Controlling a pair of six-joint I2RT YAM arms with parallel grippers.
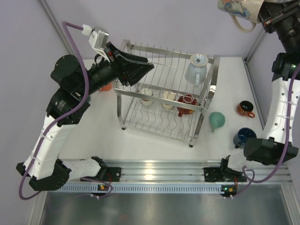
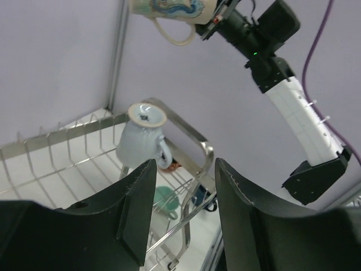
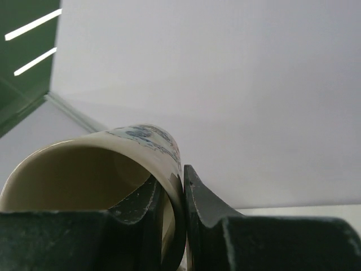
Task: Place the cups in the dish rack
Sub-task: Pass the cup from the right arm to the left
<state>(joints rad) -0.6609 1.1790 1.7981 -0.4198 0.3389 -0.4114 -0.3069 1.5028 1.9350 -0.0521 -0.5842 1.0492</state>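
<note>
Counter (image 1: 93, 136), near edge outward:

- Navy cup (image 1: 243, 137) stands on the counter, right of the dish rack (image 1: 136, 93) and close to the right arm's base link.
- Mint cup (image 1: 217, 120) sits just beside the rack's near right leg. You cannot tell from above whether it is upright.
- Orange cup (image 1: 245, 108), dark inside, stands a little farther back on the right, apart from the other two.
- Rack, lower tier: two cream cups (image 1: 147, 97) side by side, with a red cup (image 1: 187, 104) to their right.
- Rack, upper tier: pale blue-grey mug (image 1: 197, 70) at the far right corner, mouth down and tilted, handle toward the near side.
- Left end effector (image 1: 143, 64) hangs over the left end of the upper tier. Its jaws are about half apart and you have nothing between them.
- An orange piece (image 1: 106, 86) shows under the left arm, mostly hidden.
- Right end effector (image 1: 262, 14) is raised high at the far right, well clear of the rack. Its fingers are pinched on the wall of the printed mug (image 1: 239, 8), one inside the rim and one outside, and the handle hangs downward.
</note>
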